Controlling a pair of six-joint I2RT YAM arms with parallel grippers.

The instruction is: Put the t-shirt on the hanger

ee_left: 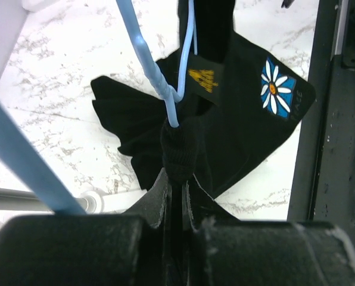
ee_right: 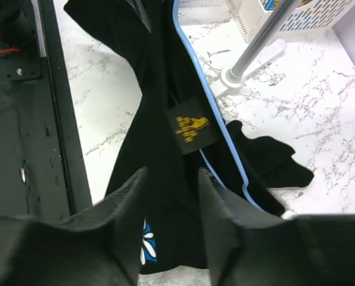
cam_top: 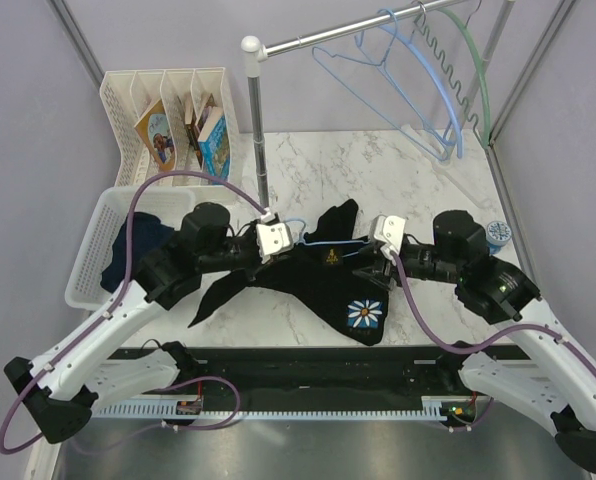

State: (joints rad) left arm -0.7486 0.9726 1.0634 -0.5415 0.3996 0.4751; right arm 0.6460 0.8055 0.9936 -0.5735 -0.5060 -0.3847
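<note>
The black t-shirt (cam_top: 328,285) hangs between my two grippers above the marble table, daisy print (cam_top: 365,315) low on the right. The thin light-blue wire hanger (cam_top: 323,241) runs along its upper edge between the grippers. My left gripper (cam_top: 278,238) is shut on the ribbed collar (ee_left: 178,146), with the hanger's wire (ee_left: 148,65) right above the jaws. My right gripper (cam_top: 383,235) is open, its fingers (ee_right: 130,196) set apart on either side of the t-shirt (ee_right: 159,119), beside the yellow emblem (ee_right: 191,128) and the hanger wire (ee_right: 225,137).
A clothes rail on a pole (cam_top: 258,130) at the back carries a thin blue hanger (cam_top: 348,65), a thicker blue hanger (cam_top: 428,90) and a green one (cam_top: 473,70). A white basket (cam_top: 93,250) with a navy garment (cam_top: 138,245) is left, a book organiser (cam_top: 178,120) behind it.
</note>
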